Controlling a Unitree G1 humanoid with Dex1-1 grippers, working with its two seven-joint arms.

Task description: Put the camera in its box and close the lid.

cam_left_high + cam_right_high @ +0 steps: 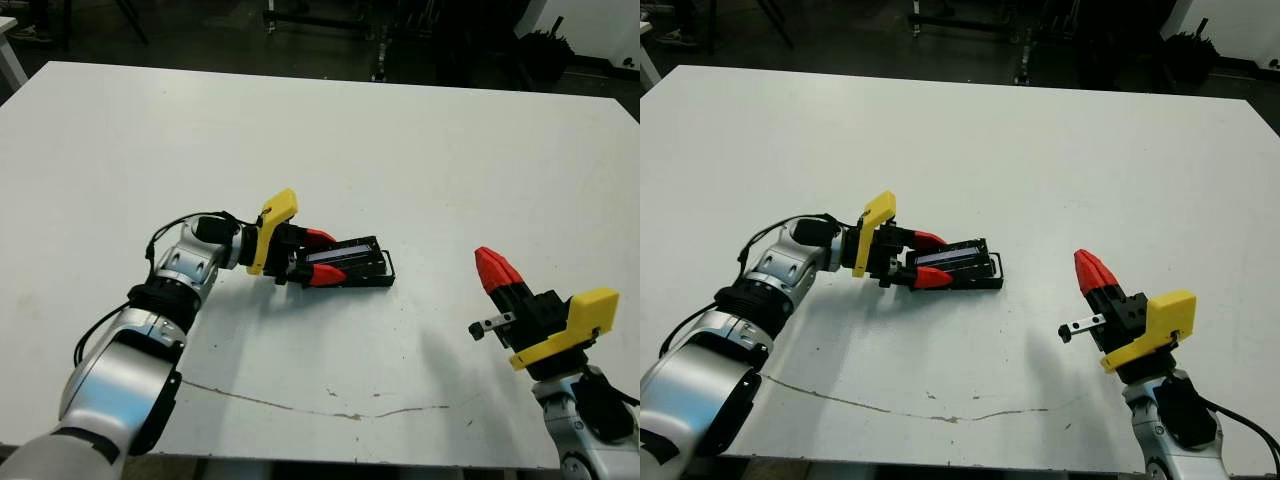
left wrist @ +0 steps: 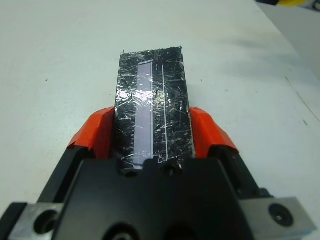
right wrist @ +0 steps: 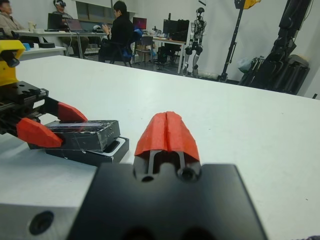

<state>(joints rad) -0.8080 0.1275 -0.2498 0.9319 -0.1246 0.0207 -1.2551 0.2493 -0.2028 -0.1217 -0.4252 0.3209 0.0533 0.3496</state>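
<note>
My left gripper (image 1: 332, 256) is shut on the lid (image 2: 150, 107), a black slab with a foil-like top, one red finger (image 2: 95, 132) on each long side. The lid lies flat over the black box (image 3: 102, 156), whose end sticks out a little beyond it. Whether the lid is fully seated I cannot tell. The camera is hidden. Off to the right, my right gripper (image 1: 492, 263) hovers above the table, shut and empty, its tips pointing toward the far side of the table.
A thin crack-like line (image 1: 330, 408) runs across the table near its front edge. In the right wrist view, people (image 3: 120, 30) sit at desks beyond the table's far edge, near a standing humanoid robot (image 3: 199, 30) and equipment stands.
</note>
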